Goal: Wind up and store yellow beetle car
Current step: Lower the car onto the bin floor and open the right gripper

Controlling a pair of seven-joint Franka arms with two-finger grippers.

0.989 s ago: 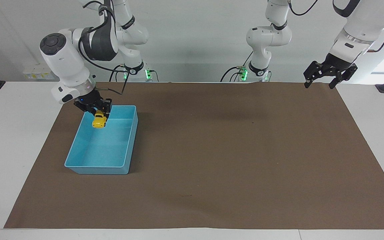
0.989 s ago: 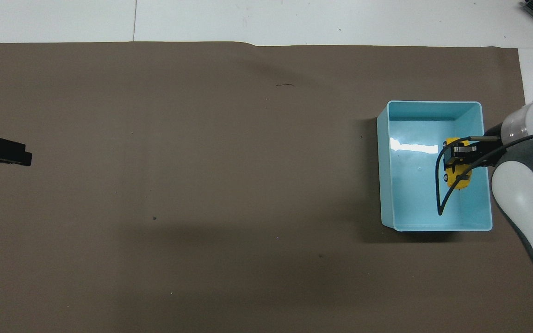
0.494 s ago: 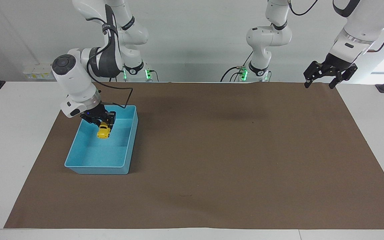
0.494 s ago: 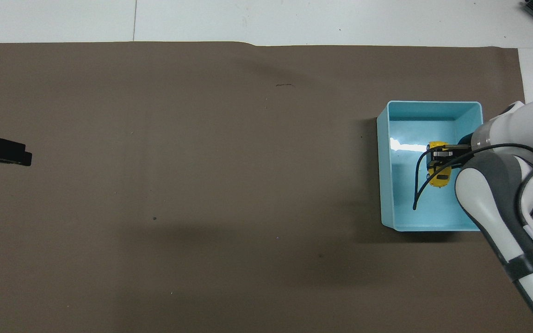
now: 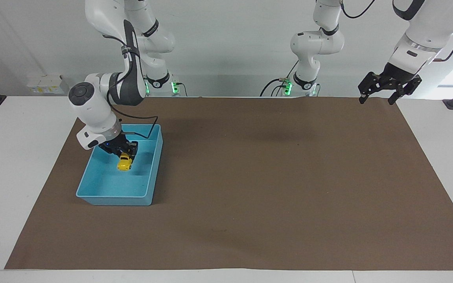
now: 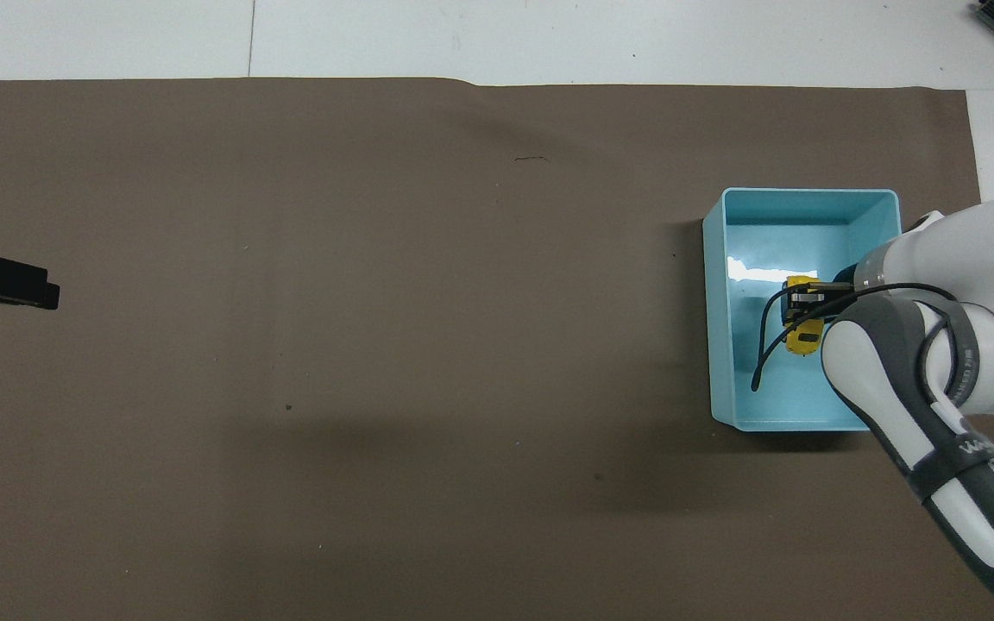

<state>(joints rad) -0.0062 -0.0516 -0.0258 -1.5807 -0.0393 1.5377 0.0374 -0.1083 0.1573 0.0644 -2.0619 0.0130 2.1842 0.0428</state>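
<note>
– Well, start with the facing view: what has the right gripper (image 5: 125,156) got?

– Its fingers are closed on the tiny bright yellow toy beetle car (image 5: 124,163) with dark windows and small black wheels. The car hangs just under the fingertips, nose tilted down, inside the open light blue rectangular plastic bin (image 5: 148,196). I cannot tell whether its wheels touch the bin's floor.

– And around that gripper?

– The bin's walls stand on every side of it. The bin sits on the brown paper mat (image 5: 273,177) that covers the white table (image 5: 10,165), at the right arm's end. A black cable (image 5: 148,122) loops from the wrist over the bin.

– The left gripper (image 5: 380,98)?

– That arm waits, its gripper raised over the mat's corner at the left arm's end, fingers spread apart and holding nothing, well apart from the bin.

– Now the overhead view.

– The right gripper (image 6: 808,309) comes in across the bin's (image 6: 717,345) outer long wall, and the yellow car (image 6: 803,339) shows on both sides of the black fingers, clamped between them, about midway along the bin. The cable (image 6: 764,345) curves down beside the car, on the side toward the table's middle. Part of the bin's corner nearest the robots is hidden under the white and grey forearm.

– And the other gripper?

– Only the left gripper's (image 6: 5,285) black tip shows at the edge, over bare mat (image 6: 376,302); how it stands cannot be read in this view.
</note>
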